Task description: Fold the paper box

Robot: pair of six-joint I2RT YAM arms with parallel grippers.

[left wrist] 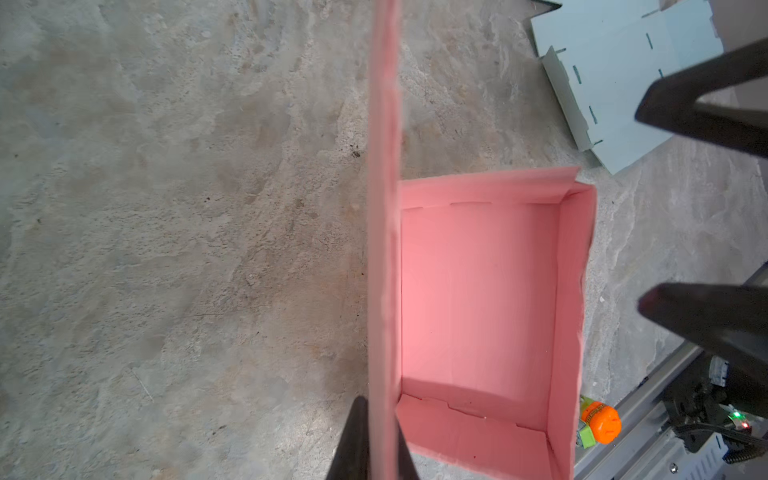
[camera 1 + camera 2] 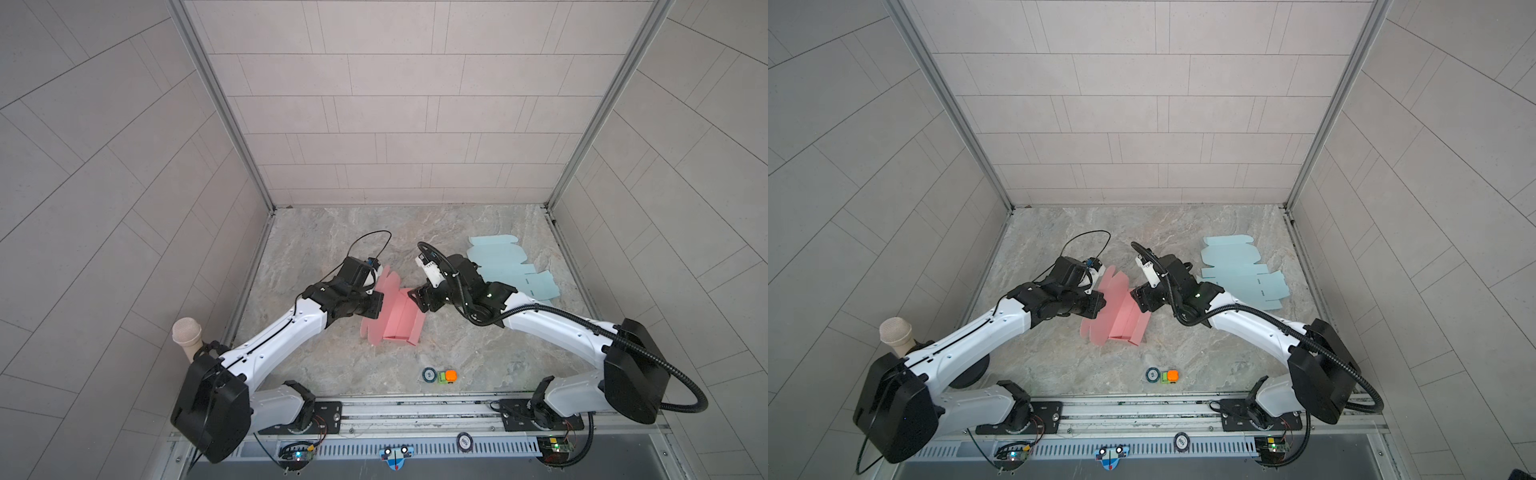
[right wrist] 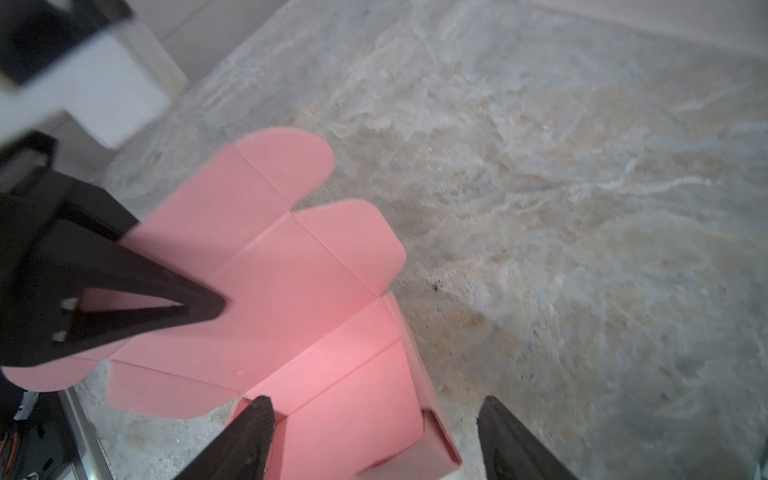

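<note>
Left gripper [image 1: 379, 415] was clamped shut on the lid panel [image 1: 384, 208] of the pink box [image 2: 397, 316], panel edge-on between its fingers. Right gripper [image 3: 376, 403] hung wide open, empty, by the far right corner of the tray [image 1: 478, 311].

Near edge: one disc [image 2: 429, 375], one orange-green toy [image 2: 448, 376].

Mid-table: one pink box, between both grippers, long axis near-to-far, lid raised on its left side. Lid likely had to swing rightward over the tray, and the left arm had it.

Far right: blue blanks [image 2: 498, 262], flat. One sheet or two, couldn't tell.
</note>
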